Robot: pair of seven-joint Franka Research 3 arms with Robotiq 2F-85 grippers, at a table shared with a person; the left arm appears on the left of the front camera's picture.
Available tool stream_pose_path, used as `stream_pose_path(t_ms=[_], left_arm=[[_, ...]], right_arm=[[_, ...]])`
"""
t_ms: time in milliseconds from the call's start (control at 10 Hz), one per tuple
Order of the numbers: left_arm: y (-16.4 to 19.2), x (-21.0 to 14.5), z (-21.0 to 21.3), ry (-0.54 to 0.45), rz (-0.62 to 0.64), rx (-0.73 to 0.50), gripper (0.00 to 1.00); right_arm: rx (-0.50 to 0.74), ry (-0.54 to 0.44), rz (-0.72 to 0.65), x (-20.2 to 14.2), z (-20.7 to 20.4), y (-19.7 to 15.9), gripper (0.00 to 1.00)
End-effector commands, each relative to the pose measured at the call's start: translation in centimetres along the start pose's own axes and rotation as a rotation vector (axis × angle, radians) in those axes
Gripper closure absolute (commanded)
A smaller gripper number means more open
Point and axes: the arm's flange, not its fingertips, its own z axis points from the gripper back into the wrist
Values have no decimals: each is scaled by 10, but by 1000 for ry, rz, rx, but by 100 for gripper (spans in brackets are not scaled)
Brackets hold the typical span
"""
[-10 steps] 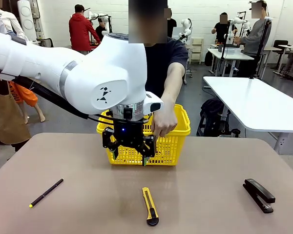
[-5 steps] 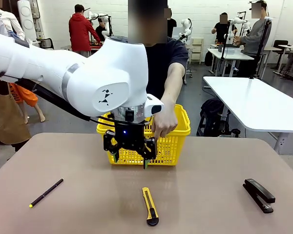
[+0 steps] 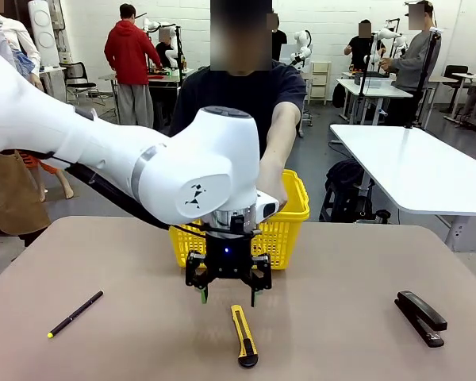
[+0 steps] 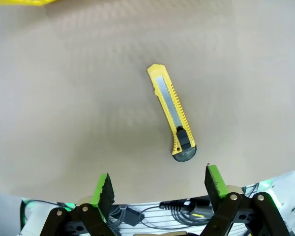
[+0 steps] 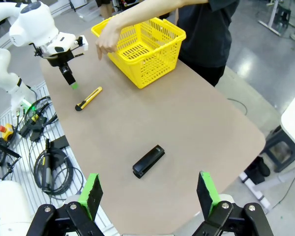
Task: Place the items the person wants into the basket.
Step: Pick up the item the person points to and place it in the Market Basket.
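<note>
The left gripper [image 3: 228,297] hangs above the table [image 3: 127,349] with its jaws spread wide and nothing between them, just past the far tip of the yellow-and-black utility knife [image 3: 243,336]. In the left wrist view the knife [image 4: 171,112] lies flat, its length running from about eleven o'clock down to five o'clock, the black end nearest the green pads [image 4: 104,186].

The step in hand looks like the approach to pick up the knife. Next the gripper needs to shift toward the knife's middle, turn so the jaws straddle its narrow width, then descend and close.

The yellow shopping basket [image 3: 292,213] stands at twelve o'clock from the knife, beyond the gripper, with the person's hand [image 3: 271,187] resting on its near rim; whether it already holds anything cannot be judged from here.

The right gripper [image 5: 147,195] is also wide open and empty, high off the table. The black stapler [image 3: 420,317] sits at three o'clock and the thin black pen [image 3: 75,313] at nine.
</note>
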Motion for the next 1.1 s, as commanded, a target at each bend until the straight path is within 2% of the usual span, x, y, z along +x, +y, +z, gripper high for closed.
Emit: stream_pose_path(t_ms=[0, 200, 400, 700, 1000], left_arm=[[-7, -4, -19, -8, 99, -31, 4], [-14, -6, -36, -32, 162, -30, 4], [-24, -5, -51, -5, 185, 1, 4], [-32, -8, -69, -27, 207, 42, 4], [-33, -9, -79, -34, 208, 2, 4]], right_arm=[[5, -11, 7, 0, 1, -1, 0], [5, -11, 7, 0, 1, -1, 0], [5, -11, 7, 0, 1, -1, 0], [5, -11, 7, 0, 1, -1, 0], [5, -11, 7, 0, 1, -1, 0]])
